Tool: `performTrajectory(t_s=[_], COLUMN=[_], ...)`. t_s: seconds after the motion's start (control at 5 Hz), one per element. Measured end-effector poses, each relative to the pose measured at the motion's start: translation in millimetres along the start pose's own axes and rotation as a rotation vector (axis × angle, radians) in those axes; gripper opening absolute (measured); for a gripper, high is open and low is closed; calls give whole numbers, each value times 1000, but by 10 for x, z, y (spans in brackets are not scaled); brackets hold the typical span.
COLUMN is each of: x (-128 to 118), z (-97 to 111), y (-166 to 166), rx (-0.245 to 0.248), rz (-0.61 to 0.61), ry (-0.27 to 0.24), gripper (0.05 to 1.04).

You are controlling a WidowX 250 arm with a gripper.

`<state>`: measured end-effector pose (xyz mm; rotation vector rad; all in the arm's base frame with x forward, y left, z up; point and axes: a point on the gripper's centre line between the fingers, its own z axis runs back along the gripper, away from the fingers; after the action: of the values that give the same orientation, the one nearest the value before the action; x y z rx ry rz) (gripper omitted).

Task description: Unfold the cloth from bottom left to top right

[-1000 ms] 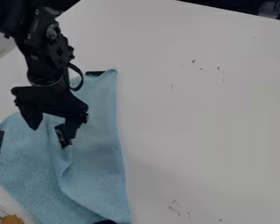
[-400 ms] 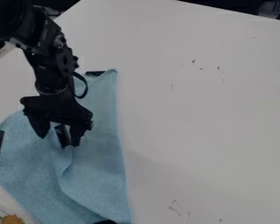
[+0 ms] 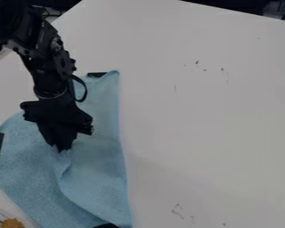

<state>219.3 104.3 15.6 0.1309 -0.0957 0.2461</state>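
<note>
Container: see-through tray [image 3: 3, 213], cut off at bottom left edge, looks to have a mustard-yellow piece [image 3: 13, 223] in it, too little showing to name. Blue cloth [image 3: 97, 164] lies on left part of white bench [image 3: 210, 111], creased near its middle. Gripper [image 3: 61, 148] is over the cloth, fingers drawn together, tips clamped on it at top of the crease.

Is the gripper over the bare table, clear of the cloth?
No, the gripper is down at the cloth, its fingertips together.
</note>
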Motion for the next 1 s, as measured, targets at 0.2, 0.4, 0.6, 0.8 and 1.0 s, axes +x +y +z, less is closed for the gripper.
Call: performTrajectory(t_s=[0.2,0.4,0.6,0.8,1.0], x=[10,2,-14,-20,37], z=[1,-24,-26,141,331], y=[11,7,13,-5,16], rx=[-2,-3,1,54,108], rz=[-13,-3,21,24,27], ry=[-5,2,10,20,-2], gripper=[120,74,217,467,775])
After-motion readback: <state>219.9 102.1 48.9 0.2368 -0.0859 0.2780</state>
